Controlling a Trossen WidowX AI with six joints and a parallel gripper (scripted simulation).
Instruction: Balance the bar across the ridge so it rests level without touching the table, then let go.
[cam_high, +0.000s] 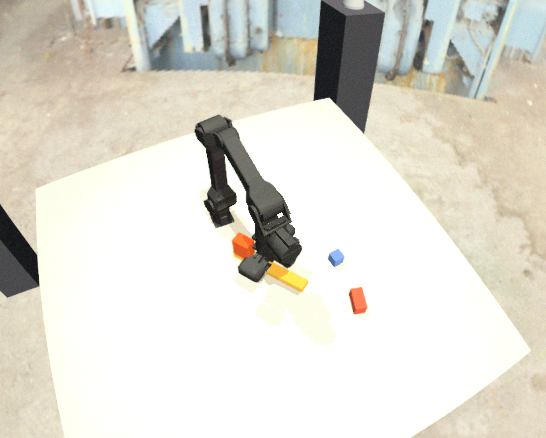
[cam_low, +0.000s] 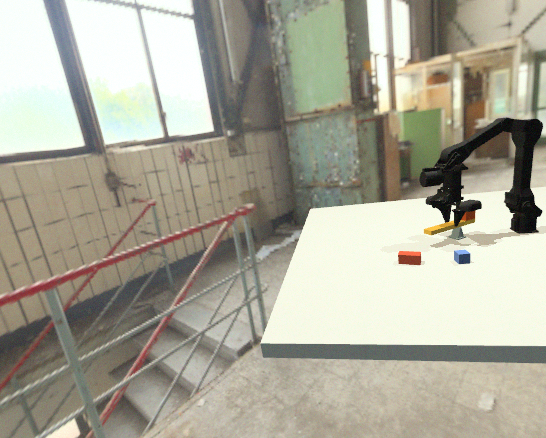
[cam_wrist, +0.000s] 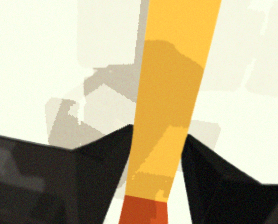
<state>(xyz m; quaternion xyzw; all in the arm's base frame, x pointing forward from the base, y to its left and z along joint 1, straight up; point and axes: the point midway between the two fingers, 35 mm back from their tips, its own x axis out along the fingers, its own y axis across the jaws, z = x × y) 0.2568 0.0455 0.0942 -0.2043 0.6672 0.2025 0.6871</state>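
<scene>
The yellow bar has an orange-red block on its end nearer the arm's base. My gripper is shut on the bar, with one finger on each side, between the block and the long free end. The small grey-green ridge stands on the table under the bar, close to the fingers. The bar is clear of the table. In the exterior view it meets the ridge's top, but I cannot tell whether they touch. The ridge is hidden in the other views.
A blue cube and a separate red block lie on the white table, beyond the bar's free end and to its side. Dark posts stand beyond the table edges.
</scene>
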